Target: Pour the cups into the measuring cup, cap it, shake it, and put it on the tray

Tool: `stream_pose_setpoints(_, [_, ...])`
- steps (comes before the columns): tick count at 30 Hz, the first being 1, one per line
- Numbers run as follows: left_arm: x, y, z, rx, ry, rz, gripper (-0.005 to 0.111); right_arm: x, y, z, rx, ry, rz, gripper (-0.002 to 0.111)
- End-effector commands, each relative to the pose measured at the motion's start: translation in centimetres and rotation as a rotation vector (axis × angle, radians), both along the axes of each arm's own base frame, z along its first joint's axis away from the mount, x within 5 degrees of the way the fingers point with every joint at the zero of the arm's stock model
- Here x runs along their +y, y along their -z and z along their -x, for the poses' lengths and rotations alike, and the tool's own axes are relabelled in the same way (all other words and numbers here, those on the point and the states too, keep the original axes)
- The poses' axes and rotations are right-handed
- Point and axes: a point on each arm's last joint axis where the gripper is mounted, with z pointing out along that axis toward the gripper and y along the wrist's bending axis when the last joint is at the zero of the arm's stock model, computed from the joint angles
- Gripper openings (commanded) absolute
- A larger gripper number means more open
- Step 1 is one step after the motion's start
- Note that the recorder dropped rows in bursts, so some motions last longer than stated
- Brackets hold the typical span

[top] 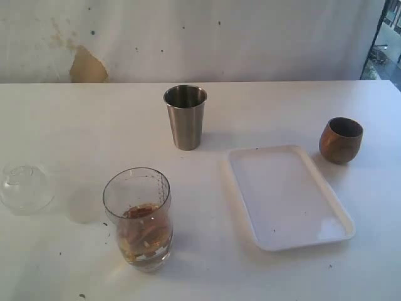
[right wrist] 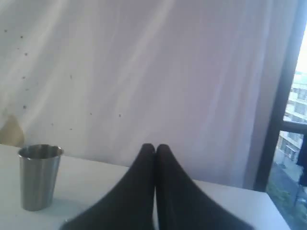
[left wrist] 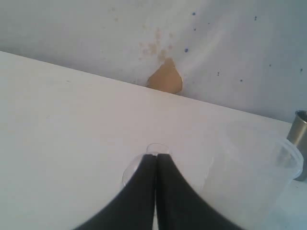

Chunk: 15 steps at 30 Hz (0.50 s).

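Observation:
The steel tumbler (top: 185,117) stands upright at the back middle of the table. The brown wooden cup (top: 341,140) stands to the right, beside the far corner of the white tray (top: 287,195). At the front left, the clear measuring cup (top: 139,217) holds brownish contents in its lower part. The clear dome cap (top: 25,187) rests on the table at the far left. Neither arm shows in the exterior view. My left gripper (left wrist: 157,155) is shut and empty, with the cap (left wrist: 157,147) just beyond its tips. My right gripper (right wrist: 155,147) is shut and empty, with the tumbler (right wrist: 39,176) off to one side.
A frosted plastic cup (top: 83,202) stands between the cap and the measuring cup, also seen as the frosted cup (left wrist: 249,177) close beside my left gripper. A white wall with a brown patch (top: 87,66) backs the table. A window frame (right wrist: 273,120) edges the right side.

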Motion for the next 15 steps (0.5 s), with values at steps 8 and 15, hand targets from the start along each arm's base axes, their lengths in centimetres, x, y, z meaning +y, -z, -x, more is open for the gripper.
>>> stream_pose_setpoints(8, [0.0, -0.1, 0.0, -0.017, 0.000, -0.004, 0.001, -0.5, 4.5, -0.4, 0.269, 0.079, 0.005, 0.000])
stream_pose_setpoints(15, [0.0, -0.2, 0.0, -0.019, 0.000, -0.004, 0.001, -0.5, 6.4, 0.1, 0.462, 0.086, 0.026, 0.000])
